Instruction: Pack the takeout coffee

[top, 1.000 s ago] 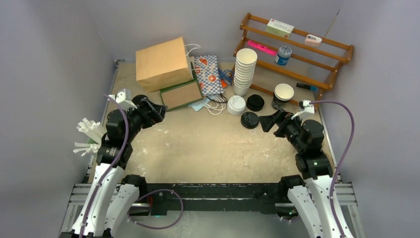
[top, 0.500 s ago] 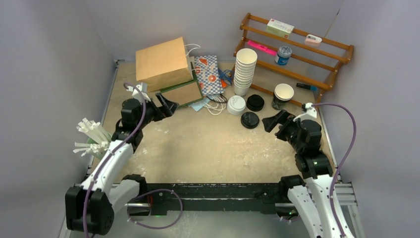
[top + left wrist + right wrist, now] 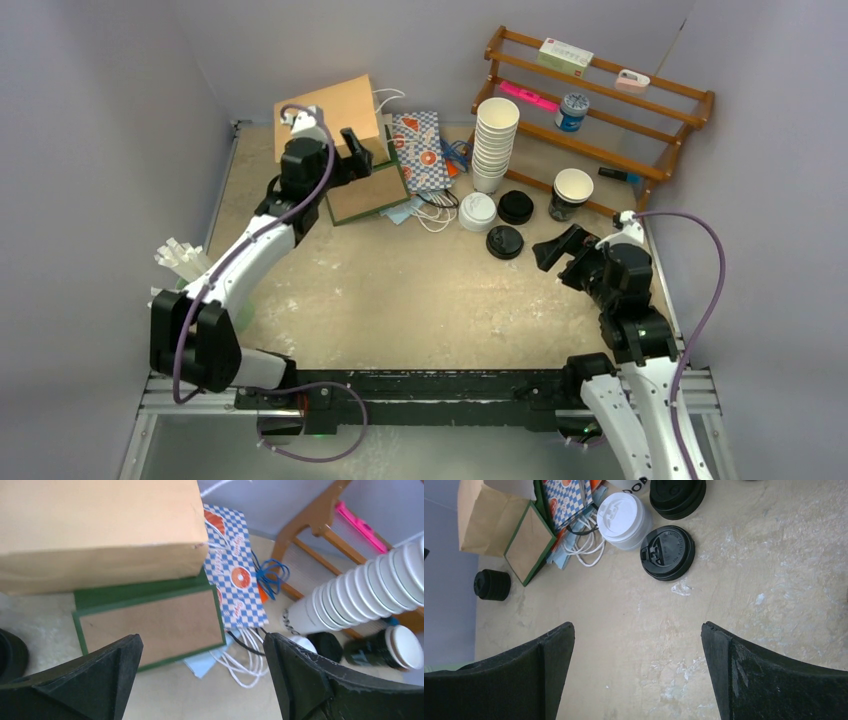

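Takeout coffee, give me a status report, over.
Both open, empty: left claw over paper bags, right claw facing loose white lids and black lids. Lids on table, unpacked. Nothing between them and right claw.

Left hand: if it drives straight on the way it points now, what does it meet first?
Most likely the flat green-edged bag, centred ahead of the open left hand in its wrist view. The tan paper bag lies just beyond it. Depth is unclear, so treat this as a judgement.

Matt brown paper bag (image 3: 330,110), glossy wooden rack (image 3: 672,90)
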Controlling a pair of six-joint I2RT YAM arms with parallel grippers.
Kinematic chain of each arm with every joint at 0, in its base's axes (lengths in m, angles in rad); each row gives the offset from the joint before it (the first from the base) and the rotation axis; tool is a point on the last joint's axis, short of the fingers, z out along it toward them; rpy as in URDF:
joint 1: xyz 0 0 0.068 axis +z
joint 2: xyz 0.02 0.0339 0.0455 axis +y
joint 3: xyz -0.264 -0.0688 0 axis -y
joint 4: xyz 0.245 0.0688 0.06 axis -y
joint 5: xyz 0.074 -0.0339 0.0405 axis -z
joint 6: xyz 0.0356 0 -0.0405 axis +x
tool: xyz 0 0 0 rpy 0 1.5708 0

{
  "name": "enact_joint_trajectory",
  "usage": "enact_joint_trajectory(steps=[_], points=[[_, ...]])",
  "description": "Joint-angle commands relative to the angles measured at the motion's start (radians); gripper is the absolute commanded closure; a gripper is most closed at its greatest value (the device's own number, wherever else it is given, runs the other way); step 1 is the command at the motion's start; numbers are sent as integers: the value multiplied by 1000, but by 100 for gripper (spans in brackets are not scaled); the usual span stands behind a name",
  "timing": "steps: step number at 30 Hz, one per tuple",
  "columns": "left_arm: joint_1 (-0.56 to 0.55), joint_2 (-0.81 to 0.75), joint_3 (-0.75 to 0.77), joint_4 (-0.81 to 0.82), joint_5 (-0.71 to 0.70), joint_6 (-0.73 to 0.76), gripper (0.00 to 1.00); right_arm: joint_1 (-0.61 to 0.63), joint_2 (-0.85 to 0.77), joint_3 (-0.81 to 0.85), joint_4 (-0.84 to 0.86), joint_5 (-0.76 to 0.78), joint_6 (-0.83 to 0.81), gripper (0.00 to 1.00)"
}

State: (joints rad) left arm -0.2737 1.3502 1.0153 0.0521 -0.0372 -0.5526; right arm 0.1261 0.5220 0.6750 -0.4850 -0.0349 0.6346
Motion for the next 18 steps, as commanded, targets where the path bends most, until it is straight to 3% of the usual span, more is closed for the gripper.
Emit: enact_joint_trajectory(steps=[1, 7, 18], points=[[-76, 124, 227, -98, -283, 169, 0, 1, -23, 29, 2, 32, -12, 2], [-119, 326, 516, -243, -470, 310, 0, 1, -15, 47, 11, 32, -26, 2], [-198, 708, 948, -343, -730, 546, 5, 1, -27, 51, 9, 69, -35, 2]])
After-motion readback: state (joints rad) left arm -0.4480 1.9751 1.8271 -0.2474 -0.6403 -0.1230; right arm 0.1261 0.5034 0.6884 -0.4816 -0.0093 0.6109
